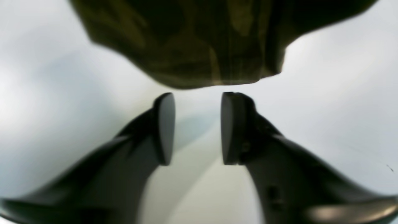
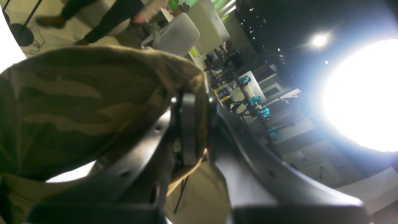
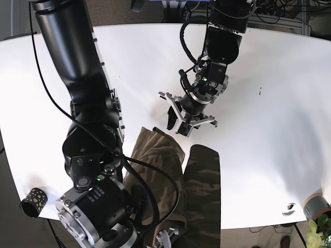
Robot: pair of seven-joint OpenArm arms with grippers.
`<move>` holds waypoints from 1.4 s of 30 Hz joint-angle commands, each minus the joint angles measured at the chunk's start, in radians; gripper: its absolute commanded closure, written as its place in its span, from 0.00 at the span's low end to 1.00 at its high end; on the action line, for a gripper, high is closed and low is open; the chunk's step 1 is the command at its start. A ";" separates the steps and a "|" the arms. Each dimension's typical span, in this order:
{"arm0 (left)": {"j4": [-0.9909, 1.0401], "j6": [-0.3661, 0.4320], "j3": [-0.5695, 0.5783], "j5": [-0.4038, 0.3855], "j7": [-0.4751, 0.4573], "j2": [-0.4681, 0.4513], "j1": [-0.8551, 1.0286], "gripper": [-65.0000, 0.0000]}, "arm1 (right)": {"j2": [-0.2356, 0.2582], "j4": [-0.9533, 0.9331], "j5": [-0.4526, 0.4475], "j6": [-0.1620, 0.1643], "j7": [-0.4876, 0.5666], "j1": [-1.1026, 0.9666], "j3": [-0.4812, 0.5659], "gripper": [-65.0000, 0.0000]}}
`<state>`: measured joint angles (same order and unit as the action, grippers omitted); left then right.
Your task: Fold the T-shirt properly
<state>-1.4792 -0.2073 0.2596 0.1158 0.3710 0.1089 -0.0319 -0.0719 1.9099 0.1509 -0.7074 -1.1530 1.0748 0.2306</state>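
The camouflage T-shirt lies crumpled near the table's front edge, with one part hanging over the edge. My left gripper hovers just behind its far corner. In the left wrist view it is open with nothing between its fingers, and the T-shirt's edge lies just past the fingertips. In the right wrist view my right gripper is shut on a fold of the T-shirt, which is lifted and draped over one finger. In the base view the right arm's bulk hides most of that grip.
The white table extends wide to the right and back. A black roll with yellow dots sits at the front left edge. A grey pot and a plant stand at the front right corner.
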 commanded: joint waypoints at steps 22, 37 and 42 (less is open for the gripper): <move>-0.061 0.042 0.007 -0.011 -0.027 0.008 0.028 0.29 | -0.004 -0.028 0.000 0.009 0.028 0.023 -0.070 1.00; 0.236 0.055 0.027 -0.012 -0.040 0.048 -0.198 0.28 | -0.006 -0.028 0.000 0.009 0.028 0.025 -0.070 1.00; 0.271 0.052 0.027 -0.012 -0.057 0.048 -0.216 0.32 | -0.006 -0.028 0.000 0.009 0.028 0.026 -0.070 1.00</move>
<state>-1.1942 -0.1547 0.2840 0.1085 0.3439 0.1444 -0.2264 -0.0746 1.8706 0.1505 -0.7074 -1.1538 1.0569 0.1635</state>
